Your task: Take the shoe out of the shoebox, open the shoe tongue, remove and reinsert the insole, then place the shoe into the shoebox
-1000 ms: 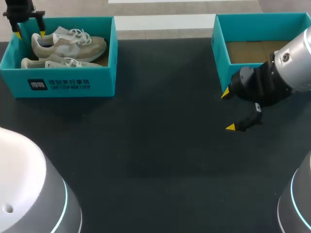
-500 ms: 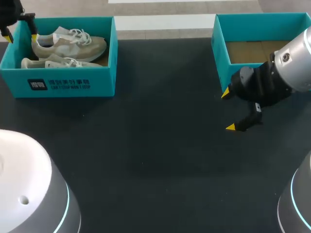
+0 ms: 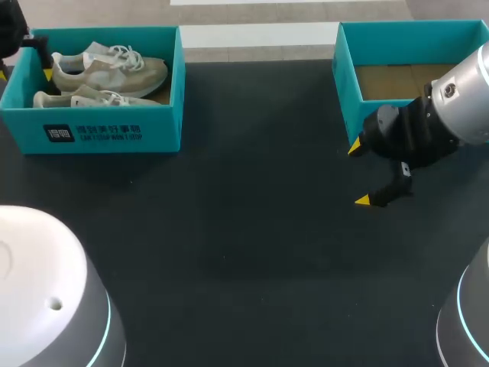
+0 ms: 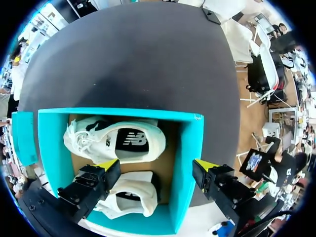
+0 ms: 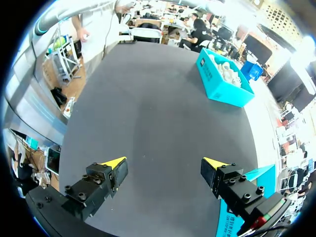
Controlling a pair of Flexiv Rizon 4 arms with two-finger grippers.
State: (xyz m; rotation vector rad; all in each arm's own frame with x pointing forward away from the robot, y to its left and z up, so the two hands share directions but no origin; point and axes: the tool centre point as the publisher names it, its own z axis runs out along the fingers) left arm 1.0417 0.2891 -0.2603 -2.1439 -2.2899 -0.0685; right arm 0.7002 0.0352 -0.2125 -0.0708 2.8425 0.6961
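Two beige-and-white shoes lie side by side in the teal shoebox (image 3: 99, 130) at the far left: the rear shoe (image 3: 107, 70) and the front shoe (image 3: 84, 99). My left gripper (image 3: 24, 73) is open at the box's left end. In the left wrist view that gripper (image 4: 157, 165) straddles the box's end wall (image 4: 185, 163), one finger inside over the heel of the nearer shoe (image 4: 133, 195), the other outside. The farther shoe (image 4: 118, 140) lies ahead of it. My right gripper (image 3: 359, 172) is open and empty above the mat, at the right.
A second teal box (image 3: 348, 84), with only its brown cardboard floor showing, stands at the far right, just behind my right gripper (image 5: 164, 162). The black mat (image 3: 244, 214) spreads between the two boxes. The shoebox (image 5: 224, 74) shows far ahead in the right wrist view.
My left gripper has shifted left and up along the shoebox's end and spread wider, so it now straddles the end wall. The right arm has not moved.
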